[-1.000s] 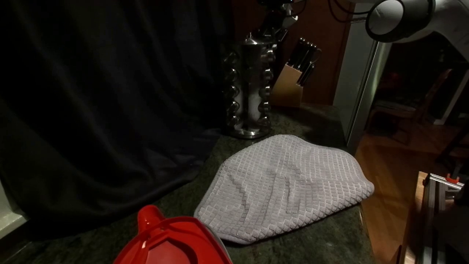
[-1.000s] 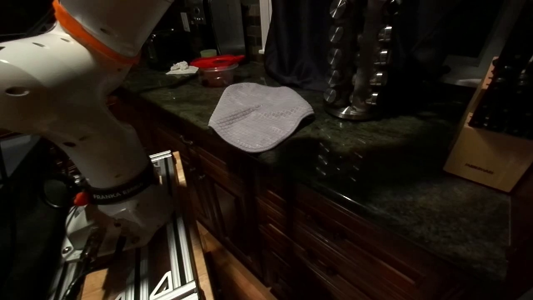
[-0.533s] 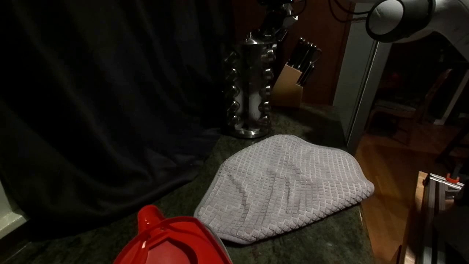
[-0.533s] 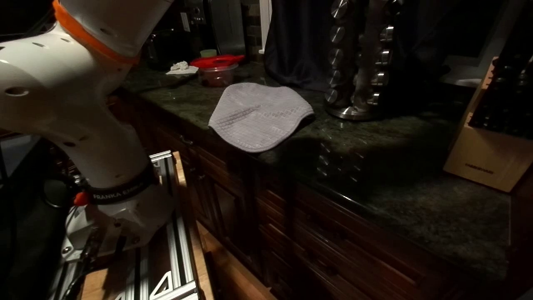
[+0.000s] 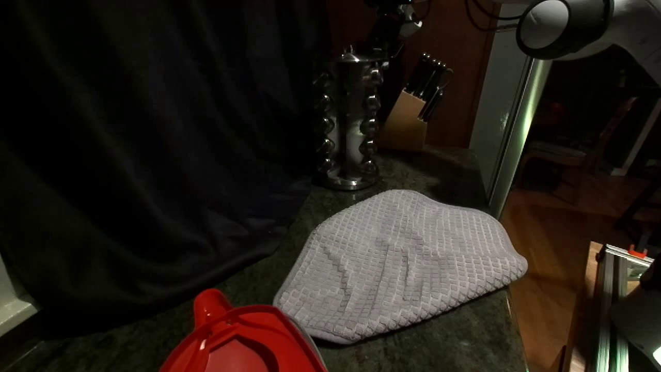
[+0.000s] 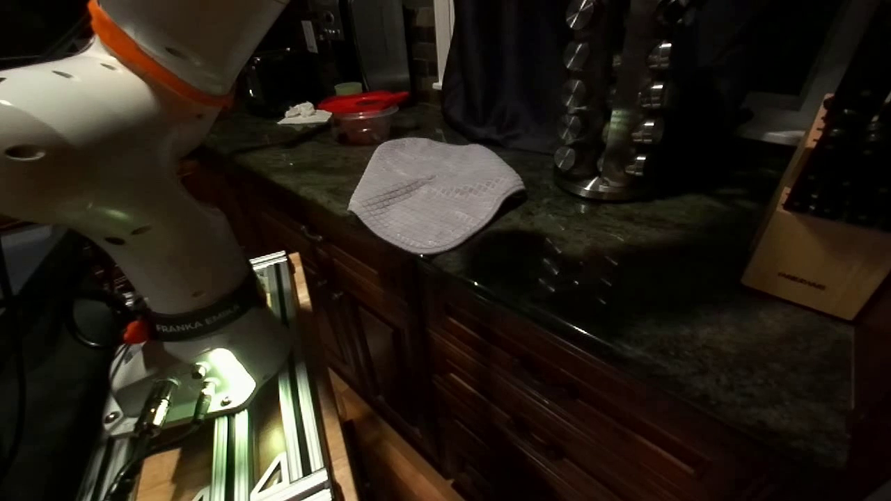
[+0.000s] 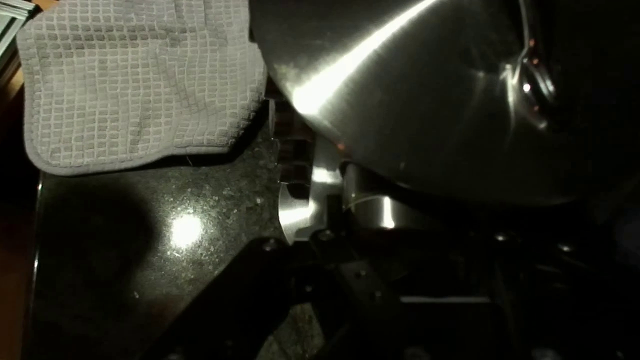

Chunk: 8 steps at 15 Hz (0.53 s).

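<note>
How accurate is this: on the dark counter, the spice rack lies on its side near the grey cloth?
Only its pose is wrong: the spice rack stands upright on the dark counter, near the grey cloth, as both exterior views show.

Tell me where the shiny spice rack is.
In an exterior view, the spice rack is in the upper centre, left of the knife block, beyond the grey cloth.

The stainless-steel spice rack (image 5: pixel 352 124) stands upright on the dark stone counter (image 6: pixel 717 348), close beside the black curtain (image 5: pixel 155 129) over there, its round base (image 6: pixel 602 188) resting flat, silver-lidded jars (image 6: pixel 574 93) lying sideways in vertical columns, and its shallow cone-shaped top (image 7: pixel 385 110) gleaming brightly on one side.
</note>
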Available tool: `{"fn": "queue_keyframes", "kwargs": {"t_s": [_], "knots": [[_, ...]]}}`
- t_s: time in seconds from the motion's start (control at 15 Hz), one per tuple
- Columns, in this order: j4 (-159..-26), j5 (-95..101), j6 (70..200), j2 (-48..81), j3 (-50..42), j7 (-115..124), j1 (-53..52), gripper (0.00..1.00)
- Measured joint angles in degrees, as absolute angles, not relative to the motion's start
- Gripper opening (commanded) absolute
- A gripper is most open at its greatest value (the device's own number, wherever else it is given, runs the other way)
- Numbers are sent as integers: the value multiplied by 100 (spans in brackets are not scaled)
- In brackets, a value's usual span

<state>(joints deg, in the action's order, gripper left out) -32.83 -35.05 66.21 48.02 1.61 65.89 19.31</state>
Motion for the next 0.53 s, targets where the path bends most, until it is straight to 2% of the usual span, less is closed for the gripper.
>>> {"fn": "queue_keyframes", "kwargs": {"t_s": [0.53], "knots": [[-3226, -3369, 6838, 4798, 153, 6609, 1936, 25]]}}
